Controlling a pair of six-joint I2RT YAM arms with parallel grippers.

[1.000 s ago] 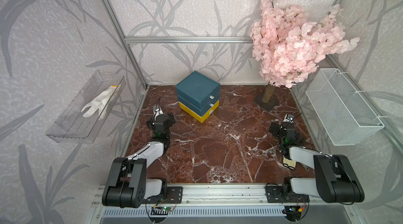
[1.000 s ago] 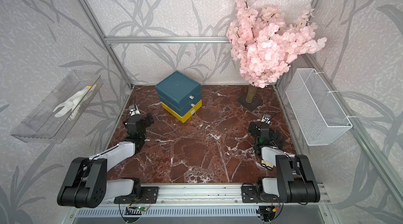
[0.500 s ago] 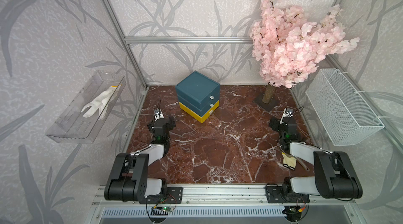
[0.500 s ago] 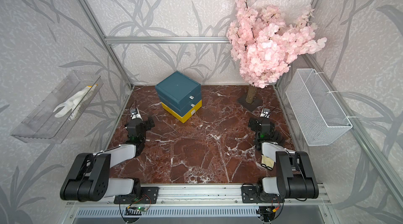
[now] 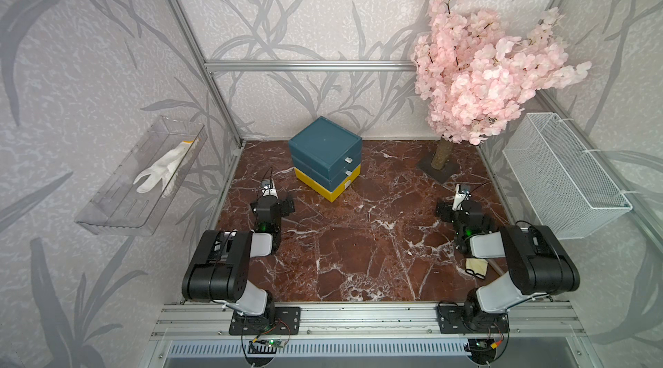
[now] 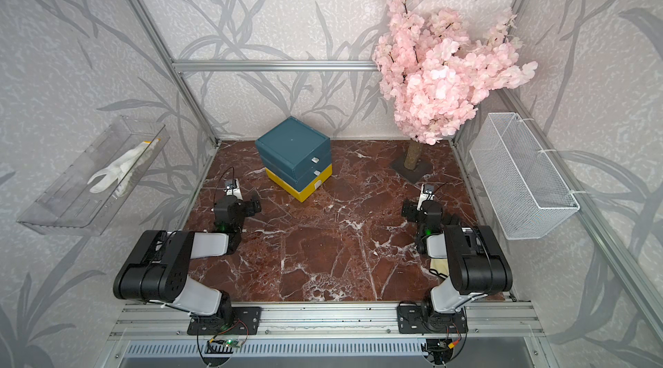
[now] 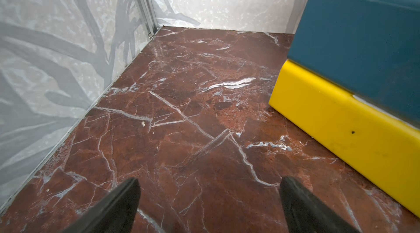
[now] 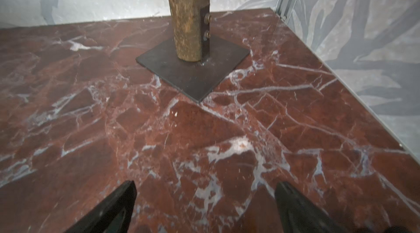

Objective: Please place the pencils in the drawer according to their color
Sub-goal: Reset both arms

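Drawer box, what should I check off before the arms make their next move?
1. Left gripper jaws open, nothing between them: ok.
2. Right gripper jaws open, nothing between them: ok.
3. Drawer upright on the table, white pull tabs showing: ok.
4. A tier pulled out to receive: not ok, all three look shut.
5. Pencils located: not ok, none show in any view.
6. Pale object by the right arm identified: cannot tell.
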